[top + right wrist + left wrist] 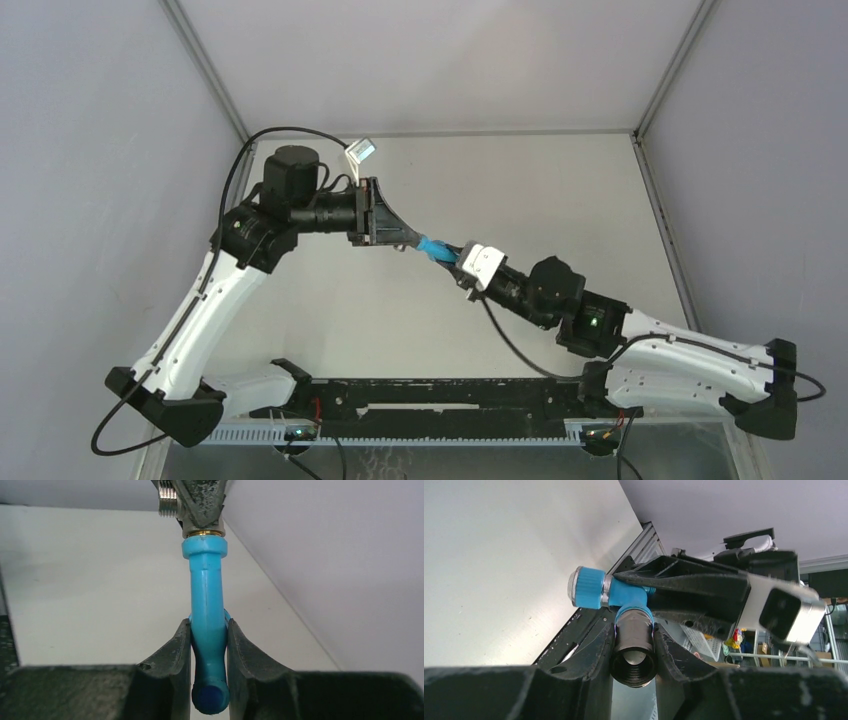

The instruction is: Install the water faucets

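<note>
Your two hands meet over the middle of the white table [560, 190], sharing a small bright-blue bent plastic tap [205, 585]. Your right hand [209, 640] is closed snugly on the blue spout. Your left hand [633, 630] is closed on the dark grey metal cylindrical fitting [634, 655] at the tap's other end. The piece looks light and stiff. Smooth plastic may twist, so the metal likely gives the firmer hold. The grey side walls [90, 150] stand well apart, leaving open room all round.
</note>
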